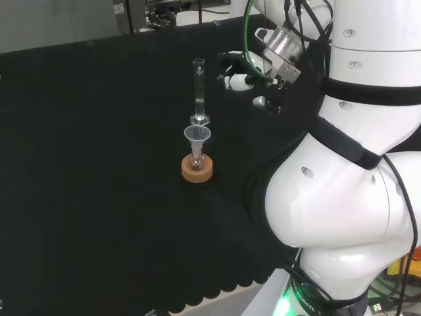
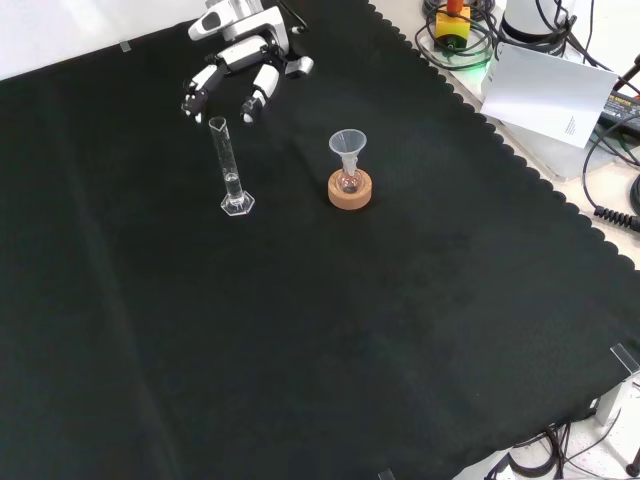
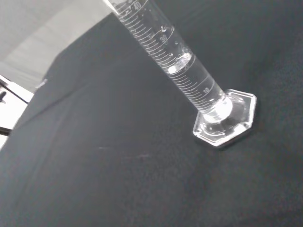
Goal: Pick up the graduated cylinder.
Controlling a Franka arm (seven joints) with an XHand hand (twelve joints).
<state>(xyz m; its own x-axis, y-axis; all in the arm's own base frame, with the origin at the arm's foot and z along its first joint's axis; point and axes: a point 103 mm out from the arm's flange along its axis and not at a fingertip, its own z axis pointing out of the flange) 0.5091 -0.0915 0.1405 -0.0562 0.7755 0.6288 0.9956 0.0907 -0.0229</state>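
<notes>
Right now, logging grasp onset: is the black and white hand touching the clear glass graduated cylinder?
Apart. In the front view black cloth shows between the hand and the upright graduated cylinder; the fingers hang relaxed.

Clear glossy graduated cylinder (image 3: 189, 75) and funnel (image 2: 347, 147), matt black cloth (image 2: 350, 330), rough cork stand (image 2: 350, 190).

One graduated cylinder (image 2: 232, 170), one funnel (image 2: 347, 146), one small flask (image 2: 349, 182), one cork ring (image 2: 350, 193).
</notes>
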